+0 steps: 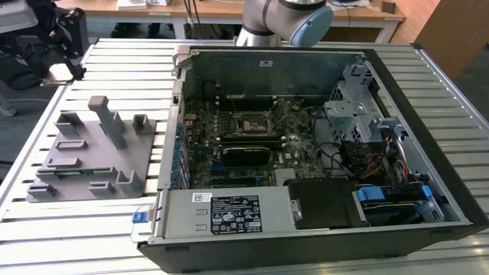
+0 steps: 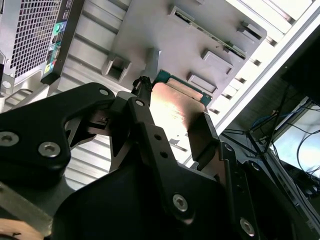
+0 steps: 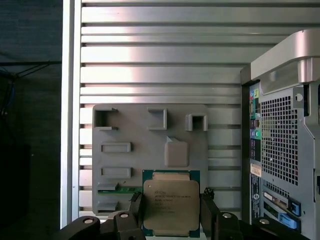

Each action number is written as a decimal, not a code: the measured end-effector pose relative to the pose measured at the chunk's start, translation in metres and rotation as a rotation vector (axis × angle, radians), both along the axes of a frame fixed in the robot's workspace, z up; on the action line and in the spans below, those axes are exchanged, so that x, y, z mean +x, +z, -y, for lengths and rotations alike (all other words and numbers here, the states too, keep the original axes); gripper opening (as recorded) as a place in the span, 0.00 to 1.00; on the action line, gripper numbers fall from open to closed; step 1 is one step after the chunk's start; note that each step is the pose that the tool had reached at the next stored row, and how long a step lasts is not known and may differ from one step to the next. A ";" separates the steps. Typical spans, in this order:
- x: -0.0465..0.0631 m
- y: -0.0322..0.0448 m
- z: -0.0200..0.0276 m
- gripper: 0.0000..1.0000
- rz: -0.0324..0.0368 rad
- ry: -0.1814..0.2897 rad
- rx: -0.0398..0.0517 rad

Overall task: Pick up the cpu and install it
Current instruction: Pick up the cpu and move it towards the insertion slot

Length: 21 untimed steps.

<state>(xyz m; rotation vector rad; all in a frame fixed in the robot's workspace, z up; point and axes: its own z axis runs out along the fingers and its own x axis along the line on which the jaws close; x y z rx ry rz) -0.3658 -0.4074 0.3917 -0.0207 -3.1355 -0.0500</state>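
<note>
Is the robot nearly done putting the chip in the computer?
Not yet. Picking up looks done: the gripper is shut on the cpu, held above the grey fixture plate. In the exterior view the motherboard socket in the computer case looks empty, so installing is left.

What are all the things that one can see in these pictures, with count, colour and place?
cpu: one, silvery top with a green edge, between the tool's fingers, above the fixture.
fixture: one, grey, on the table, at the exterior view's left of the case.
case: one, black, open, on the table.
motherboard: one, green, inside the case.
table: one, silvery slats, under everything.
arm: one, grey with a blue cap, behind the case.
tool: one, black, shut on the cpu.
</note>
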 end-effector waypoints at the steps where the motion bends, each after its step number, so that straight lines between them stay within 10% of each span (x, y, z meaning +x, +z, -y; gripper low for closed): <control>1: 0.001 0.0000 0.0000 0.54 0.0001 0.000 0.0000; 21: 0.017 0.0000 0.0000 0.54 0.0000 0.000 0.0000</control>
